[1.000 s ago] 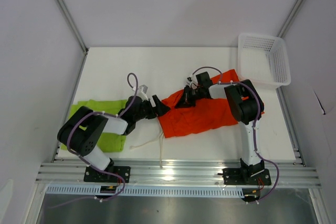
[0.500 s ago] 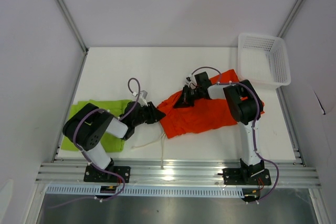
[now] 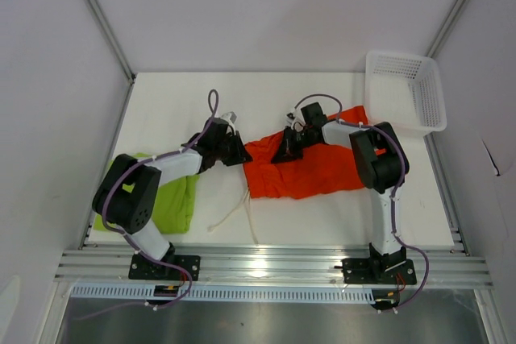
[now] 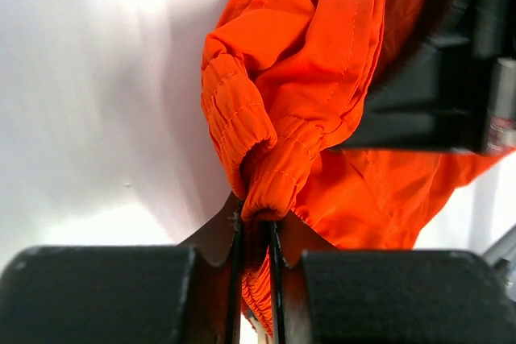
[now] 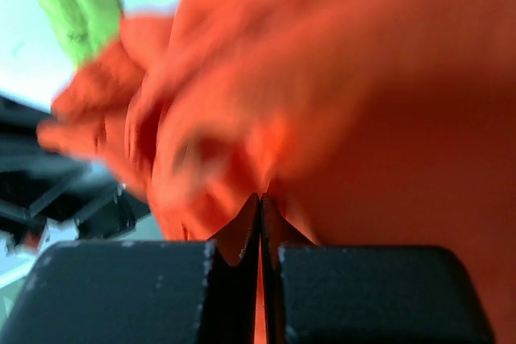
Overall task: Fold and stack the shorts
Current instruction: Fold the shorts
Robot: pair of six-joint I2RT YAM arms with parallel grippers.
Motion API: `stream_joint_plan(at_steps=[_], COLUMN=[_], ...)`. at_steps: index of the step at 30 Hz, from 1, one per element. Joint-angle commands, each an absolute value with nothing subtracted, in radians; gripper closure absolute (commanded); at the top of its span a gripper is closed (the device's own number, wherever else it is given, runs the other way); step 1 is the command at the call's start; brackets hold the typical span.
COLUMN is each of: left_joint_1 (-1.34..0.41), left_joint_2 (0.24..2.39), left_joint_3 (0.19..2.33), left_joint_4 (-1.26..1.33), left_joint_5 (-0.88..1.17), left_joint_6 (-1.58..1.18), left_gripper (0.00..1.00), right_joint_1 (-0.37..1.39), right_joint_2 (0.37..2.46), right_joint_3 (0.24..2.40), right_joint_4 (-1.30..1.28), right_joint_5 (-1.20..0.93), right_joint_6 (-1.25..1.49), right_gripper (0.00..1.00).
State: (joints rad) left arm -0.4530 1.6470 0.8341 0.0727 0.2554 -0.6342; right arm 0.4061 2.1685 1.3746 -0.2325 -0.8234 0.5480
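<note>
The orange-red shorts (image 3: 322, 171) lie mid-table, their white drawstrings (image 3: 234, 213) trailing toward the near edge. My left gripper (image 3: 240, 153) holds their left edge. In the left wrist view it (image 4: 255, 219) is shut on the gathered elastic waistband of the orange shorts (image 4: 322, 62). My right gripper (image 3: 284, 155) sits just right of it on the far edge of the same pair. In the right wrist view its jaws (image 5: 260, 203) are shut on a thin fold of the orange cloth (image 5: 387, 102). The lime green shorts (image 3: 173, 203) lie folded at the near left, under the left arm.
A white mesh basket (image 3: 407, 90) stands at the far right corner. Grey walls close in the table on three sides, and an aluminium rail (image 3: 266, 267) runs along the near edge with both arm bases.
My left gripper moved slightly at the orange shorts' left edge and closed on the waistband. The orange cloth now lies flatter and straighter. The right gripper barely moved.
</note>
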Motion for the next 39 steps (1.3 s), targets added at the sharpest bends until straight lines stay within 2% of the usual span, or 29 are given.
stream_joint_plan(at_steps=[1, 7, 13, 17, 24, 29, 33, 34, 35, 37, 39], left_joint_1=[-0.437, -0.42, -0.397, -0.384, -0.359, -0.318, -0.298, -0.298, -0.298, -0.298, -0.298], left_joint_2=[1.617, 1.727, 1.842, 1.897, 1.937, 1.954, 1.974, 1.983, 1.988, 2.003, 2.009], left_joint_3=[0.946, 1.156, 1.38, 1.553, 1.753, 1.839, 1.94, 1.954, 1.977, 2.009, 2.039], left_joint_4=[-0.184, -0.376, -0.588, -0.739, -0.894, -0.963, -1.038, -1.051, -1.063, -1.106, -1.138], left_joint_5=[0.209, 0.207, 0.157, 0.085, 0.083, 0.084, 0.051, 0.043, 0.041, 0.029, 0.005], left_joint_6=[-0.525, -0.433, -0.37, -0.357, -0.328, -0.311, -0.301, -0.295, -0.293, -0.282, -0.276], left_gripper=[0.95, 0.98, 0.99, 1.0, 1.0, 1.0, 1.0, 1.0, 1.0, 1.0, 1.0], right_joint_1=[0.393, 0.405, 0.463, 0.488, 0.525, 0.612, 0.751, 0.774, 0.793, 0.819, 0.822], right_joint_2=[2.06, 2.046, 2.25, 2.324, 2.405, 2.395, 2.361, 2.359, 2.359, 2.359, 2.353], right_joint_3=[1.437, 1.479, 1.606, 1.631, 1.671, 1.585, 1.448, 1.415, 1.404, 1.396, 1.407], right_joint_4=[-0.391, -0.569, -0.817, -0.804, -0.736, -0.513, -0.124, 0.063, 0.137, 0.285, 0.317], right_joint_5=[-0.915, -1.032, -1.072, -1.025, -0.98, -0.973, -0.922, -0.917, -0.902, -0.875, -0.841], right_joint_6=[0.427, 0.339, 0.218, 0.233, 0.345, 0.564, 0.9, 0.967, 1.096, 1.181, 1.236], right_gripper=[0.99, 0.99, 1.0, 1.0, 1.0, 1.0, 1.0, 1.0, 1.0, 1.0, 1.0])
